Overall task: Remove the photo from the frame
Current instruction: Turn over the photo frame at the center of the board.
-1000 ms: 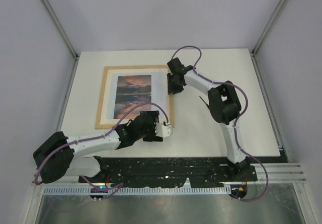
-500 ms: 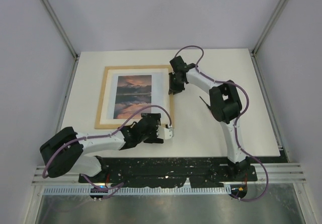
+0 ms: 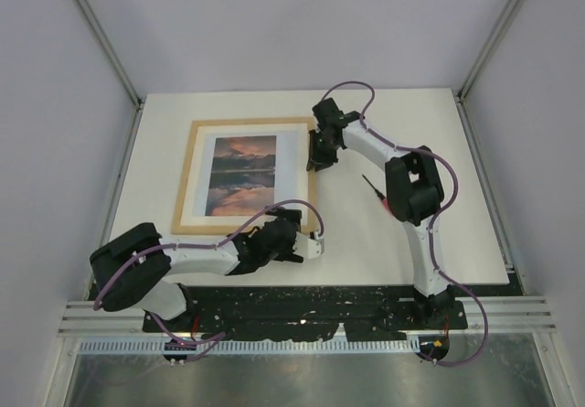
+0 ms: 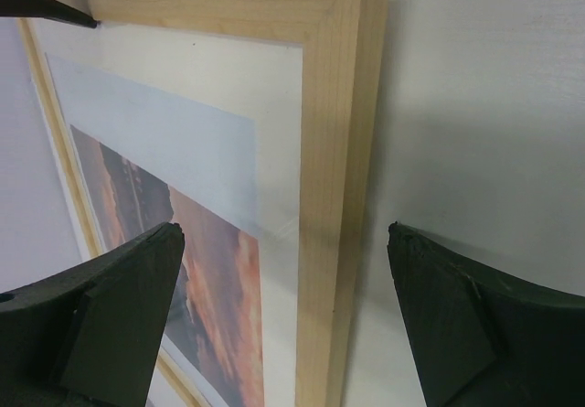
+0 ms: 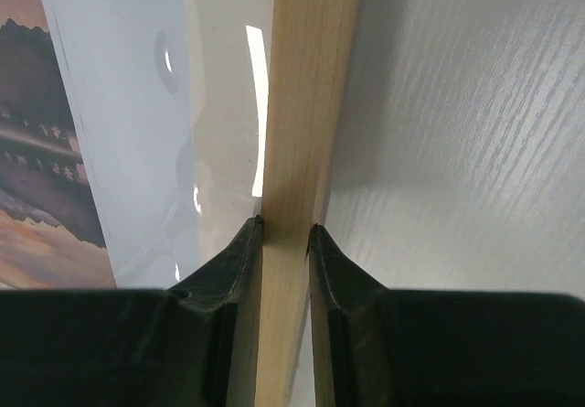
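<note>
Pinching the right rail of the frame (image 5: 306,78), the right fingers (image 5: 228,279) grip the wood. The left fingers (image 4: 110,306) stand wide at its near right corner. The frame lies flat on the tabletop (image 3: 356,229), photo (image 3: 242,174) inside.

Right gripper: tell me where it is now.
In the top view the right gripper sits at the frame's right rail, toward its far end, pinching the wood; the photo lies just left of it.
</note>
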Available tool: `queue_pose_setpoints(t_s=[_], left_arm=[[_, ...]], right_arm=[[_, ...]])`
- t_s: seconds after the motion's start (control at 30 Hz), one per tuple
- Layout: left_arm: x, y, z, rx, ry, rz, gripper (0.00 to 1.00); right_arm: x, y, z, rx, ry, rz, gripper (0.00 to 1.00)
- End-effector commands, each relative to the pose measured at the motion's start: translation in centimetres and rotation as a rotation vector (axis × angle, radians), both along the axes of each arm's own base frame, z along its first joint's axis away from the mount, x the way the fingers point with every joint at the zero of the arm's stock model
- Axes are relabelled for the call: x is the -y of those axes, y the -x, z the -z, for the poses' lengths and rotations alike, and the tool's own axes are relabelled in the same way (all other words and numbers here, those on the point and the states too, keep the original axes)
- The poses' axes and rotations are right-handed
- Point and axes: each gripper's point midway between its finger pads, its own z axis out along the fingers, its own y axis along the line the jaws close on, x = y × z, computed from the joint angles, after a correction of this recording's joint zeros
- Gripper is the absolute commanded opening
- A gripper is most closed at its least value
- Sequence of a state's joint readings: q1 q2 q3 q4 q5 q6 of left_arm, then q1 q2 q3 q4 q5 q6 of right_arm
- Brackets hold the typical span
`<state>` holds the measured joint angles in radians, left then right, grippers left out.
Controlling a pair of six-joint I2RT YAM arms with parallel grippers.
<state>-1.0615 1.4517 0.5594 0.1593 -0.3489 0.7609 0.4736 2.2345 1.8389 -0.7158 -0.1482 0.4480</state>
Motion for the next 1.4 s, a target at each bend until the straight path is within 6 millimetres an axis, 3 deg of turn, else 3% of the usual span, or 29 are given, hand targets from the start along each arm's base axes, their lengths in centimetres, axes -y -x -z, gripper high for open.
queue_pose_setpoints(t_s=[0.0,0.3,0.37,0.53,0.77,0.87,0.97,1.03,1.1,1.23,1.3,1.37], left_arm=[[1.0,-0.7,-0.7,0.056,0.005,-0.007,1.0],[0.7,-1.6,-0.5,0.118,-0.028,-0.069,0.96],[0.5,-2.2,-0.5,0.151,-0.038,-0.095,0.85],[0.2,-3.4,-1.6,0.248,-0.029,-0.151,0.42],[-0.4,-3.6,-1.6,0.276,-0.038,-0.169,0.34],[-0.6,-3.7,-2.1,0.303,-0.034,-0.173,0.34],[-0.8,-3.8,-2.2,0.311,-0.034,-0.175,0.32],[-0.9,-3.8,-2.4,0.318,-0.024,-0.179,0.21],[-1.2,-3.9,-2.8,0.321,-0.008,-0.188,0.16],[-1.9,-4.5,-4.4,0.296,0.064,-0.22,0.18],[-2.5,-4.5,-5.0,0.252,0.112,-0.231,0.3],[-2.8,-4.2,-6.1,0.215,0.187,-0.235,0.49]], right_arm=[[-2.1,-1.6,-11.0,0.191,-0.182,-0.013,0.08],[-2.2,-0.9,-13.1,0.208,-0.22,-0.024,0.08],[-2.1,-0.8,-13.0,0.207,-0.216,-0.025,0.08],[-1.7,-0.4,-11.7,0.186,-0.196,-0.024,0.08],[-0.7,-1.4,-10.6,0.18,-0.173,0.001,0.08],[-0.4,-1.7,-9.7,0.18,-0.148,-0.002,0.28],[0.0,-2.2,-8.1,0.172,-0.113,-0.003,0.38],[0.2,-2.5,-6.7,0.157,-0.084,0.0,0.44],[0.2,-2.8,-5.0,0.135,-0.065,0.003,0.49],[-0.6,-3.1,-1.6,0.109,0.004,-0.007,0.61],[-1.4,-2.9,-0.4,0.098,0.021,-0.022,0.65],[-2.1,-2.6,0.8,0.089,0.039,-0.035,0.66]])
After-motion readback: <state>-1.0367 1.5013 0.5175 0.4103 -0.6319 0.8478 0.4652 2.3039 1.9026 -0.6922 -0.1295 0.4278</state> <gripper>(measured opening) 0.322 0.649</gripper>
